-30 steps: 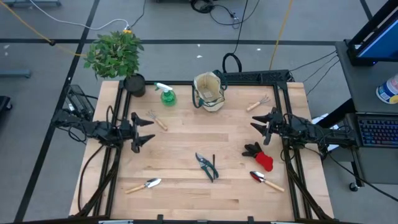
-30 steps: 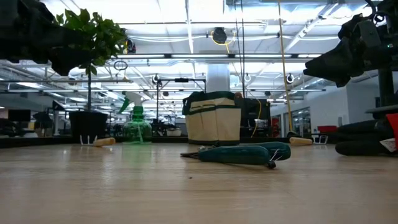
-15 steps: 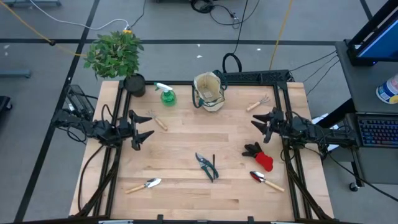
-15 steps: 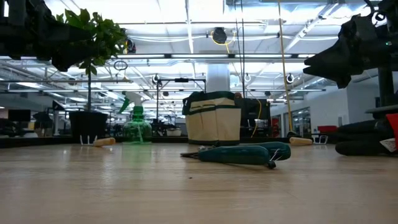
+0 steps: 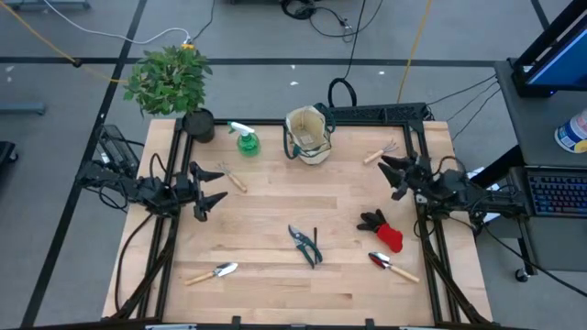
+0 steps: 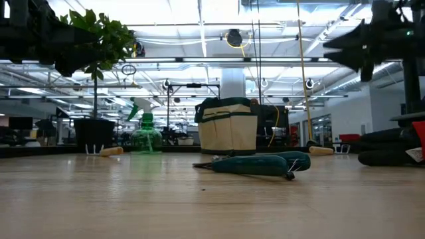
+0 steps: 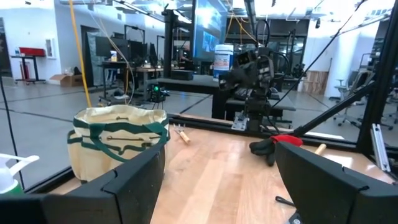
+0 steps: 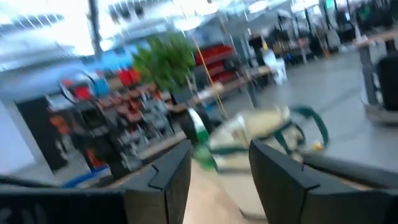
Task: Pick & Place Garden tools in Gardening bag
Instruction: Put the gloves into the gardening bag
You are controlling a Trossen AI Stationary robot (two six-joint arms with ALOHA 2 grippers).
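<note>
Since a second ago, right gripper (image 5: 389, 171) has swung toward the hand fork (image 5: 380, 152), jaws parted and empty. Left gripper (image 5: 204, 192) hovers open near another fork (image 5: 227, 174). Gardening bag (image 5: 307, 135) stands at the worktop's (image 5: 275, 211) far edge.

From the right wrist everything is smeared: the gardening bag (image 8: 264, 134) and the spray bottle (image 8: 200, 144) are only soft shapes. At desk height the gloves (image 6: 392, 149) are cut by the edge. The bag's inside is visible from above.
</note>
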